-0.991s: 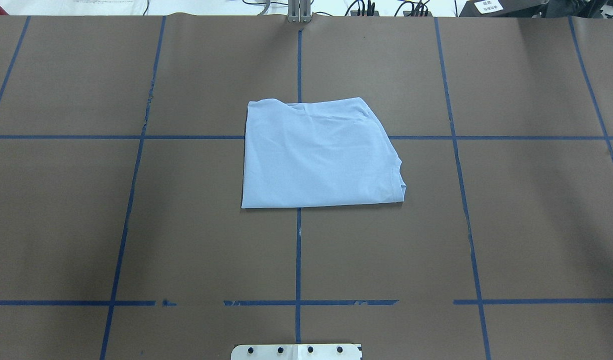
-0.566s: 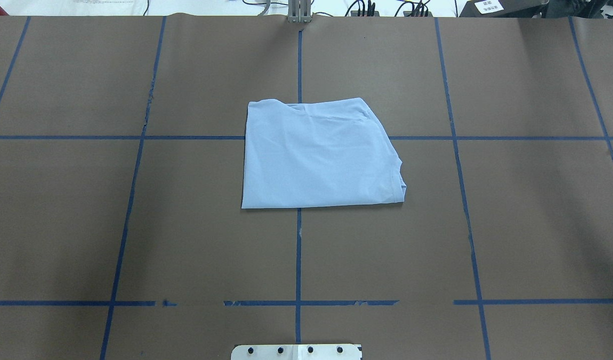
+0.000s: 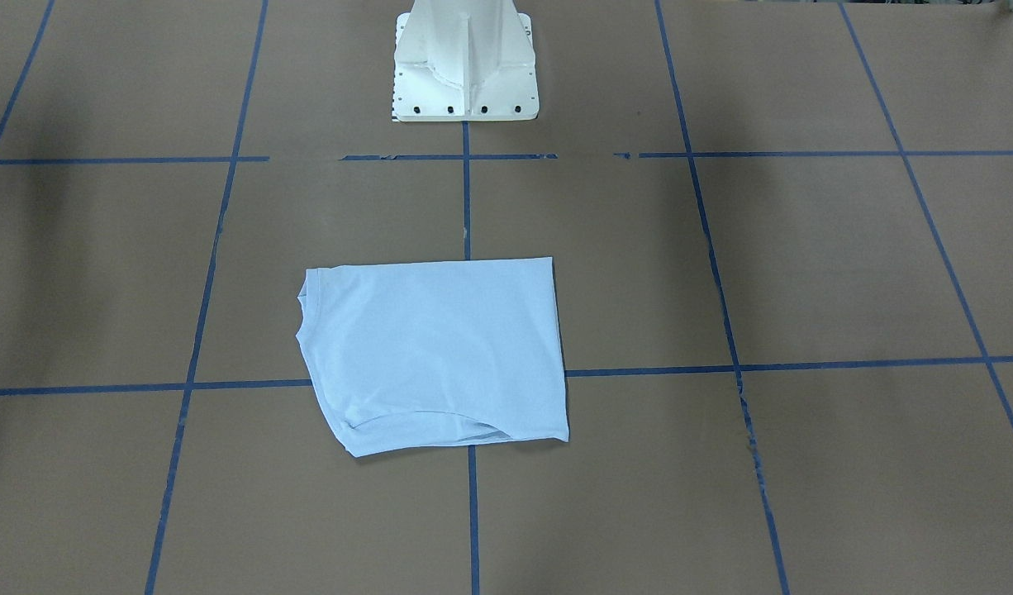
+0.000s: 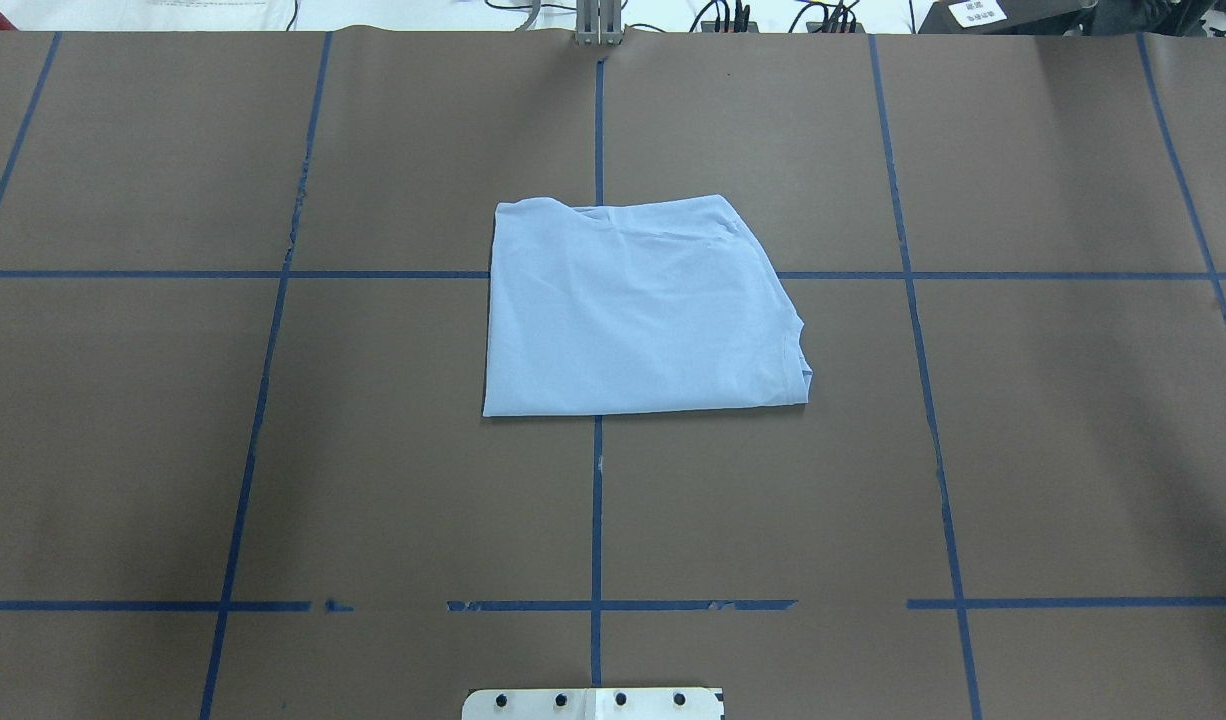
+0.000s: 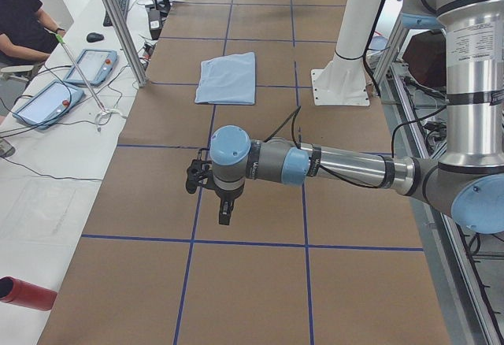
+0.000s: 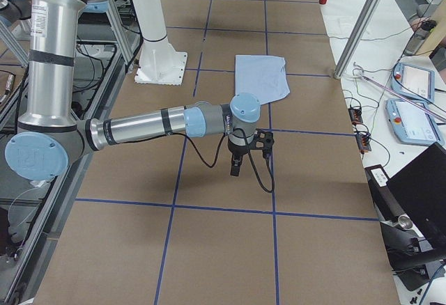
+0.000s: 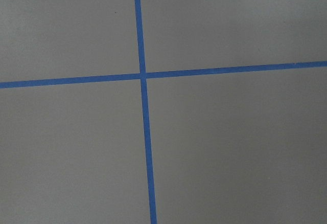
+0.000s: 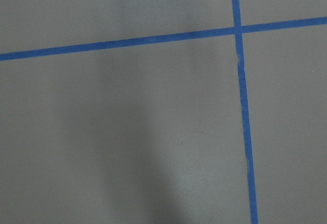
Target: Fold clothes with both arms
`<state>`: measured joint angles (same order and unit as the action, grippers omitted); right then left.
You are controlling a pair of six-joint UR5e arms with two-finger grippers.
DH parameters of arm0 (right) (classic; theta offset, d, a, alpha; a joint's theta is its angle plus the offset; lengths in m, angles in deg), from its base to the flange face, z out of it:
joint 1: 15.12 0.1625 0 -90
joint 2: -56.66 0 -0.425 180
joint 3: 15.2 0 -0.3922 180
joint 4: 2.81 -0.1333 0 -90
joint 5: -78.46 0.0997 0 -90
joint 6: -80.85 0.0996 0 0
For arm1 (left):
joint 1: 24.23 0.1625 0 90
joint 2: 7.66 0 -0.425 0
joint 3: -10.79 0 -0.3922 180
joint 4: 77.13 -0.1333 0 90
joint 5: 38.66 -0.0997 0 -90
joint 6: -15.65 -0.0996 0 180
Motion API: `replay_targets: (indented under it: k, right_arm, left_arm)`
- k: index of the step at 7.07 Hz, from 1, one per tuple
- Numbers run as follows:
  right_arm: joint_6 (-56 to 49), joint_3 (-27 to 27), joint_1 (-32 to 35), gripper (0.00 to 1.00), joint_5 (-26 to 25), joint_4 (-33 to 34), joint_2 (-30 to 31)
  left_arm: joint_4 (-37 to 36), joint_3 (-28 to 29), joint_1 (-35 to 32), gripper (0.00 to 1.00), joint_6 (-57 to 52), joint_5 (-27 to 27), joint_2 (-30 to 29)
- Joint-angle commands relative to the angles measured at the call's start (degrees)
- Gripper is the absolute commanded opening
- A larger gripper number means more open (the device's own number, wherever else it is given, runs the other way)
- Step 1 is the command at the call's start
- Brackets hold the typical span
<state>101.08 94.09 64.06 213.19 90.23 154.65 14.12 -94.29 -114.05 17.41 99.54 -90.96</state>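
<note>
The clothes, a light blue T-shirt (image 4: pixel 633 310), lie folded into a flat rectangle at the middle of the brown table (image 4: pixel 173 450), collar edge toward the robot's right; it also shows in the front view (image 3: pixel 432 351) and both side views (image 5: pixel 228 77) (image 6: pixel 261 75). No gripper touches it. The left arm (image 5: pixel 331 164) reaches out high over the table far from the shirt, its gripper (image 5: pixel 224 209) pointing down. The right arm (image 6: pixel 139 127) does the same at the other end, its gripper (image 6: pixel 237 166) also pointing down. I cannot tell whether either is open or shut. Both wrist views show only table and blue tape.
The white pedestal base (image 3: pixel 465 66) stands at the robot's edge. Blue tape lines (image 4: pixel 597 500) grid the table. A seated person (image 5: pixel 20 14), touch tablets (image 5: pixel 47 101) (image 6: pixel 418 82), cables, metal posts (image 5: pixel 118 22) and a red cylinder (image 5: pixel 27 294) sit along the far side bench.
</note>
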Motion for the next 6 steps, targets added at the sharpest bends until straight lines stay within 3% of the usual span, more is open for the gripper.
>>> replay_targets:
  k: [1, 2, 6]
  right_arm:
    - [-3.77, -1.18, 0.01, 1.00, 0.18, 0.03, 0.88]
    - [-7.72, -1.62, 0.10, 1.00, 0.18, 0.29, 1.40]
    - [-7.14, -1.28, 0.01, 1.00, 0.01, -0.05, 1.41]
  left_arm:
    - [-0.11, -0.39, 0.17, 1.00, -0.09, -5.78, -0.98]
    - [-0.54, -1.52, 0.17, 1.00, -0.09, -6.18, -2.47]
    - [-0.55, -3.38, 0.17, 1.00, -0.18, -6.01, -2.48]
